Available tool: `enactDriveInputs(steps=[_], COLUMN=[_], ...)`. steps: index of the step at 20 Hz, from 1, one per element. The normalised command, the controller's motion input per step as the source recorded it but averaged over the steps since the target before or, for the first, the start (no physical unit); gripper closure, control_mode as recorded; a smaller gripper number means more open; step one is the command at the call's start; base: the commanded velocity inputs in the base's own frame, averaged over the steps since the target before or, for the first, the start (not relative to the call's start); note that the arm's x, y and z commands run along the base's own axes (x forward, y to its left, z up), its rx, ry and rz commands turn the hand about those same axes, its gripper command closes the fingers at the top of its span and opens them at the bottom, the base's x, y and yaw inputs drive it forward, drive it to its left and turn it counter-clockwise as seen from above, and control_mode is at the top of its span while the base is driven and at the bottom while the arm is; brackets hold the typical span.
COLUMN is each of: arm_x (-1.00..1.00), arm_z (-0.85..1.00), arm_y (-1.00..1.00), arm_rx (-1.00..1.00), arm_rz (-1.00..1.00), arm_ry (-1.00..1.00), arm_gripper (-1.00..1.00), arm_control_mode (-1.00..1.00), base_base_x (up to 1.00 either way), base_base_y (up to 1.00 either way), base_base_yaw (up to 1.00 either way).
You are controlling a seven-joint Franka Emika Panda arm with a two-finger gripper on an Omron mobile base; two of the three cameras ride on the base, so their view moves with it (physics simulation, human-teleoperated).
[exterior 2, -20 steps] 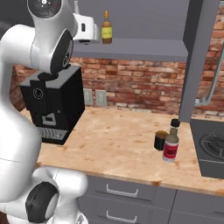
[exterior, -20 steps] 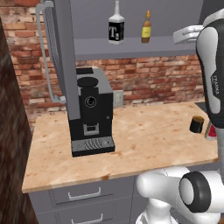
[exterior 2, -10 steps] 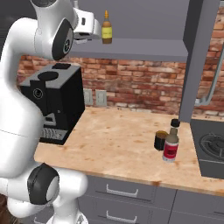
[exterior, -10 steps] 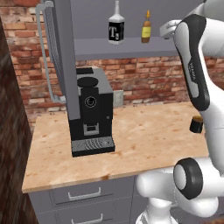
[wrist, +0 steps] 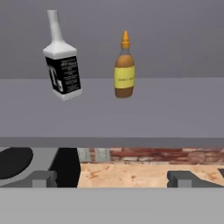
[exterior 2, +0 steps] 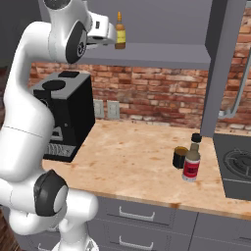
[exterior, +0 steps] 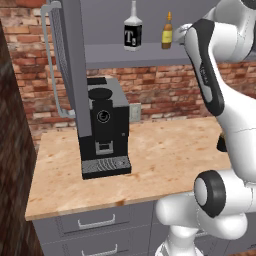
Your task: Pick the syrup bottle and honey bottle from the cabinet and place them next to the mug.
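Grey wall cabinet (exterior: 150, 55), flat shelf, side panel running down to the counter.

Honey bottle (wrist: 124, 65): amber-yellow, narrow darker neck, yellow label. Upright on the cabinet shelf. In the hand view it sits a little right of centre, at about 1 o'clock from the picture's middle. Seen also in the left base view (exterior: 167, 34) and the right base view (exterior 2: 120, 33).

Black bottle (wrist: 63, 61): pale neck, white "T" label. On the same shelf at 9 o'clock of the honey bottle, apart from it; appears tilted in the hand view.

Gripper (wrist: 111, 179): jaws spread wide, nothing between them, nothing held. Raised to shelf height in front of the cabinet, facing the honey bottle, not touching it. In the right base view the hand lies just at 9 o'clock of the honey bottle.

Syrup bottle (exterior 2: 191, 163): brownish, dark cap, red label. Upright on the wooden counter (exterior 2: 132, 162), right part, near the stove edge.

Mug (exterior 2: 180, 158): squat, black, tan-gold top. On the counter just at 9 o'clock of the syrup bottle, close beside it; whether they touch cannot be told.

Coffee machine (exterior: 102, 132): large, black, on the counter's left part, against the brick wall (exterior: 170, 92).

Drawers (exterior 2: 147, 220): grey, with handles, below the counter.
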Motion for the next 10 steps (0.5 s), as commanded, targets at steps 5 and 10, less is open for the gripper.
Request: enactDriveInputs(steps=[5,10], arm_x=[0.48,0.46], arm_z=[-0.01,0.00], arm_y=[0.04,0.00], arm_rx=[0.00,0.00], arm_rz=[-0.02,0.00], arm_ry=[0.00,0.00], arm_gripper=[-1.00,-1.00], arm_control_mode=[-1.00,-1.00], base_base_x=[0.00,0.00], base_base_y=[0.00,0.00], base_base_yaw=[0.00,0.00])
